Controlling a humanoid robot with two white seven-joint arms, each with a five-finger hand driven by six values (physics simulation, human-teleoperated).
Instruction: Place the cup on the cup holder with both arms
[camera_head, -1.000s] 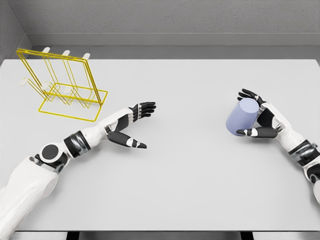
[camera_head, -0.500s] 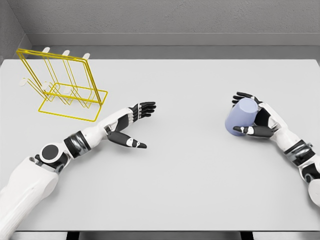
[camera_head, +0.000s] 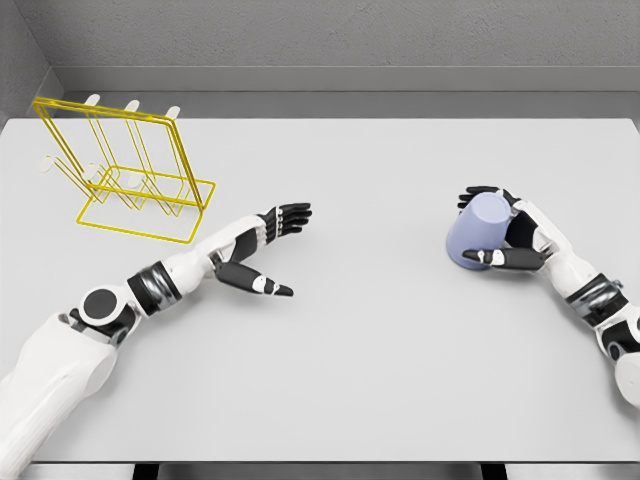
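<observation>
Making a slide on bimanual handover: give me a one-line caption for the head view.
Right hand grips the tilted lavender cup; left hand waits open near the yellow wire cup holder.

This is a bare simulated test bench rather than a lived-in room. A plain pale grey table (camera_head: 380, 380) fills nearly the whole view, smooth and unmarked. Behind its far edge runs a flat grey wall (camera_head: 330, 35) with a faint speckled texture and a dark strip along its foot. Near the far left corner of the table stands a yellow wire rack (camera_head: 125, 180), evenly lit like everything else.
</observation>
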